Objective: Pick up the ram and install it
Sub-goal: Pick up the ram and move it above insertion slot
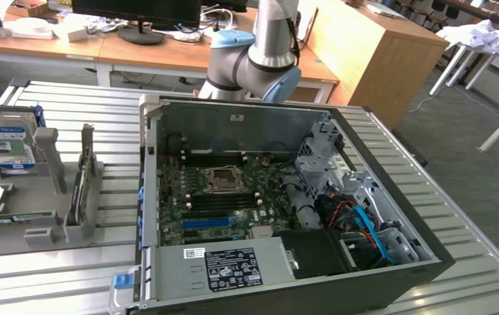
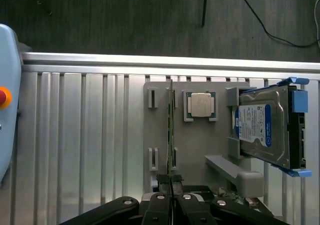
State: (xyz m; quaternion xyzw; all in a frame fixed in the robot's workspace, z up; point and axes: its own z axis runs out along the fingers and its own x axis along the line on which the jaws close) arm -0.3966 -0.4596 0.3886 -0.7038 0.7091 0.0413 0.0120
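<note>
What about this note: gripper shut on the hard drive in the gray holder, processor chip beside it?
Wrong object: the wrist view shows the gripper shut on the ram, held in the air above the gray holder, processor chip beside it. The hard drive sits apart.

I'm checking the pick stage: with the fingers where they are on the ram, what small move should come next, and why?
Probably a move over toward the open computer. The gripper looks shut on the ram, which is already lifted clear of the slots of the grey holder beside the processor chip.
</note>
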